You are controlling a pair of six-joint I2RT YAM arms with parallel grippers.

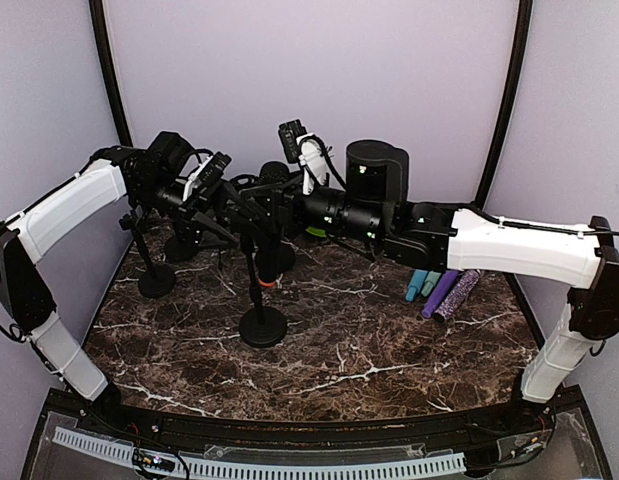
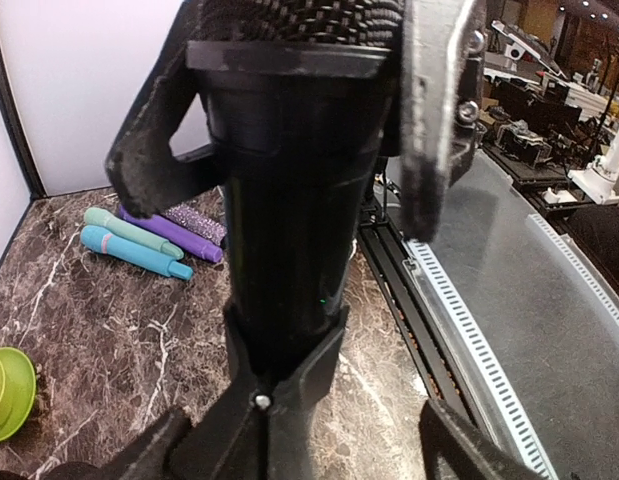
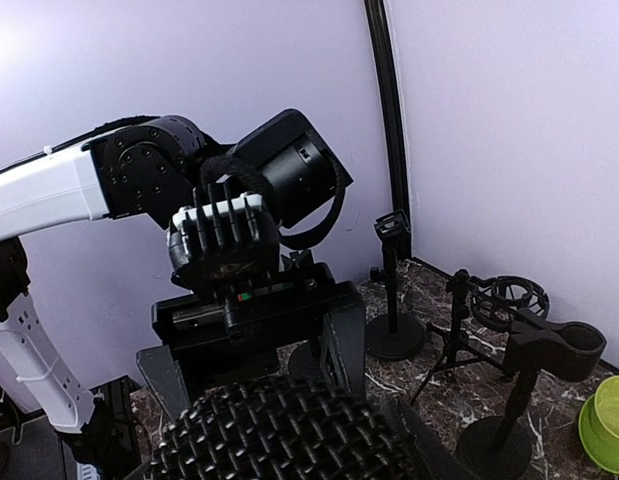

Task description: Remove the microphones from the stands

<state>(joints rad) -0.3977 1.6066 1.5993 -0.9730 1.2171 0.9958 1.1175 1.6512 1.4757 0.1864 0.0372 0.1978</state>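
Soft, even light from above fills the overhead view: the pale walls [image 1: 319,70] are bright, the dark marble surface [image 1: 389,340] shows a faint sheen and weak shadows, and the black parts at the centre merge together. From the left wrist, the microphone [image 2: 289,200] looms close, dark and slightly blurred. From the right wrist, a mesh head [image 3: 279,435] at the bottom edge is out of focus.

The black mesh-headed microphone [image 2: 284,200] sits with its handle in the clip [image 2: 289,375] (not lifted out). The black round-based stand [image 1: 262,325] is upright.
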